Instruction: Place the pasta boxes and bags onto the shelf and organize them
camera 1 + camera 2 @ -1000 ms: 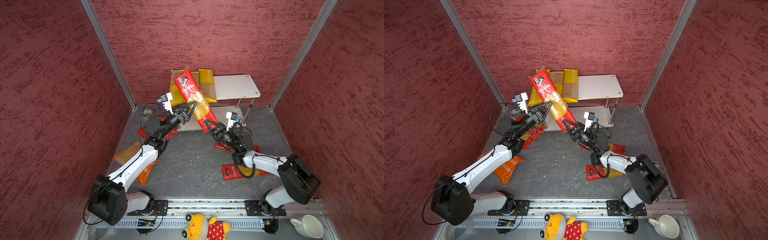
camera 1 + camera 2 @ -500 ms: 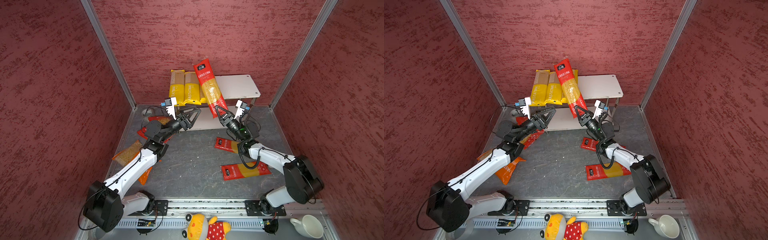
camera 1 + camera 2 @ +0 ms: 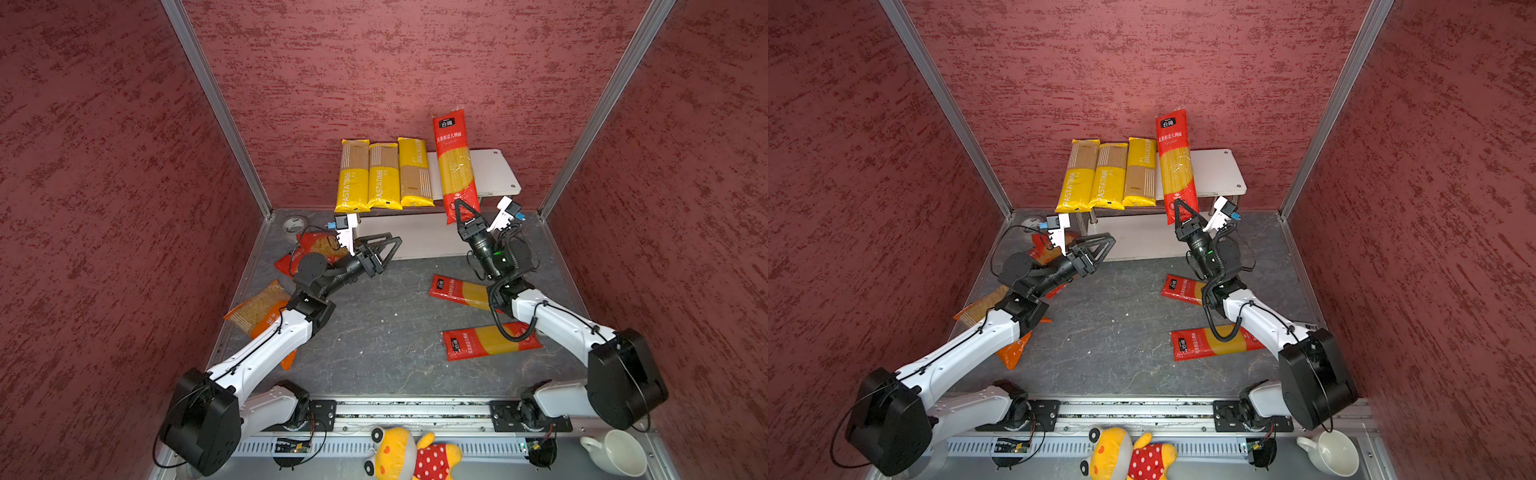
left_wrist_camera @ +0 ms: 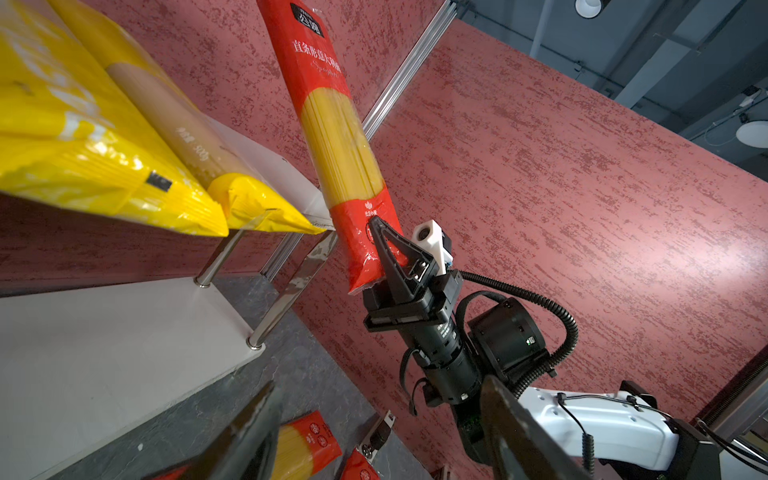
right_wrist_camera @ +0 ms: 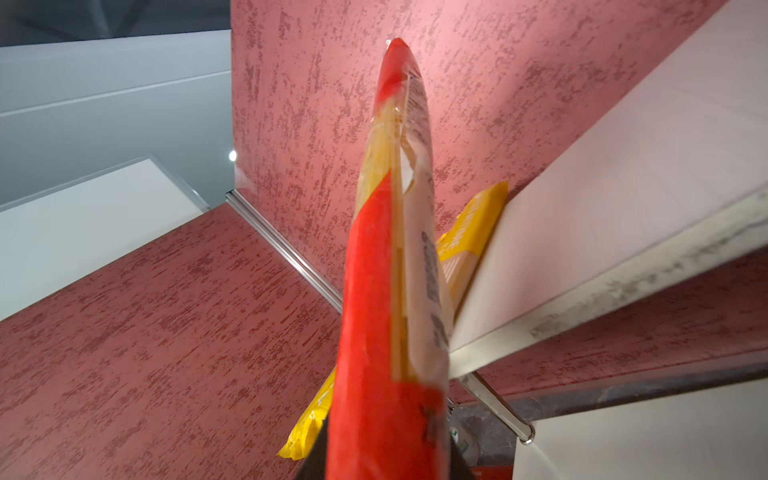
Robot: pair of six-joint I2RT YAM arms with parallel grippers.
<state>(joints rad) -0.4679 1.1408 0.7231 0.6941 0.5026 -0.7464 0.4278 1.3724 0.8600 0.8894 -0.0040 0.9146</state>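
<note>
Two loose items lie nearest the camera, outside the work floor: a yellow plush toy in a red dotted dress (image 3: 409, 455) and a white ceramic cup (image 3: 615, 453). On the grey floor, two long red spaghetti packs (image 3: 490, 340) lie flat on the right side. An orange short-pasta bag (image 3: 259, 309) and a red short-pasta bag (image 3: 316, 249) lie on the left side, partly under the left arm. The left gripper (image 3: 390, 254) hangs empty, jaws apart, in front of the lower board of the small two-tier white shelf with chrome legs (image 3: 494, 170). The right gripper (image 3: 466, 210) is clamped on the lower end of a third long red spaghetti pack (image 3: 455, 166). This pack is held near upright at the upper board's front edge, just beside three long yellow PASTATIME spaghetti packs (image 3: 384, 174). These lie side by side on the left part of the upper board.
</note>
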